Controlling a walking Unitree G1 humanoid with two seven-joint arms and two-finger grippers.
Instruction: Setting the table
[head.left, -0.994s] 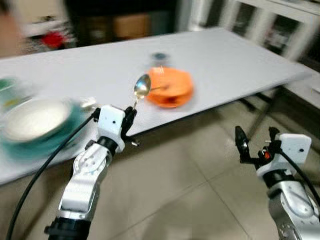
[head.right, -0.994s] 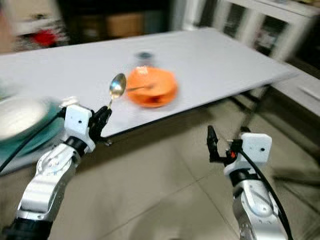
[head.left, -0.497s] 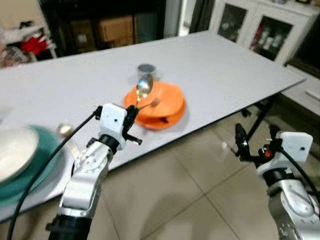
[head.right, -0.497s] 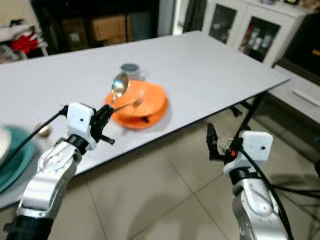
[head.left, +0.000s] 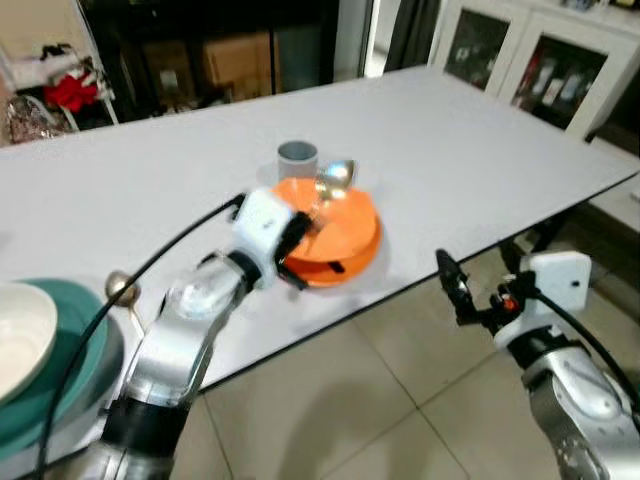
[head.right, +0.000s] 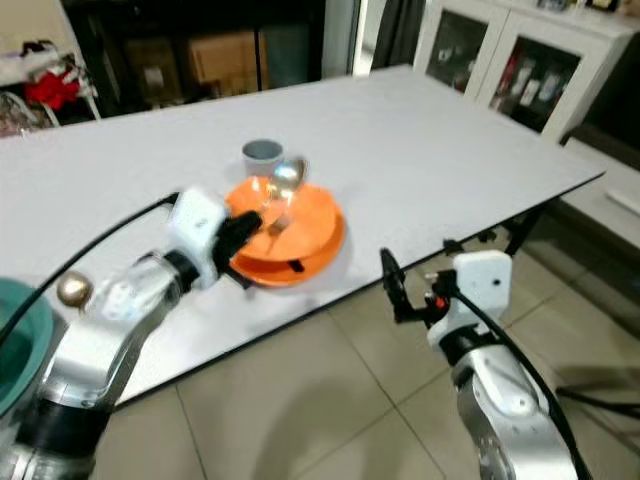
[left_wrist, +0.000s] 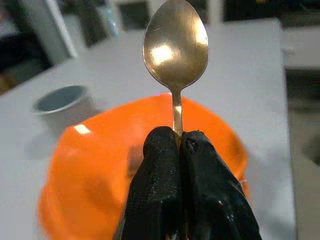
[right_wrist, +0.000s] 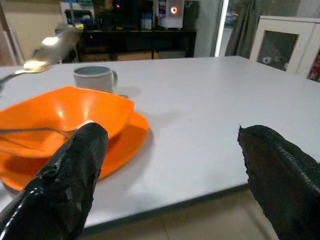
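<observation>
My left gripper (head.left: 301, 226) is shut on the handle of a metal spoon (head.left: 334, 176), holding it just above an orange bowl (head.left: 345, 222). In the left wrist view the spoon (left_wrist: 175, 47) stands up from the closed fingertips (left_wrist: 162, 145), with the bowl (left_wrist: 100, 165) behind it. The bowl sits on an orange plate (head.left: 352, 264) near the front edge of the white table (head.left: 480, 140). A utensil (right_wrist: 35, 132) lies inside the bowl. My right gripper (head.left: 478, 282) hangs open in front of the table edge, off to the right, holding nothing.
A grey cup (head.left: 297, 156) stands just behind the orange bowl. At the far left a white bowl (head.left: 18, 335) rests on a teal plate (head.left: 70, 375), with another spoon (head.left: 119, 287) beside it. White glass-door cabinets (head.left: 545, 70) stand at the back right.
My left gripper has carried the spoon forward, from beside the orange bowl to over it. The view has shifted as I moved closer. The right gripper stays open.
</observation>
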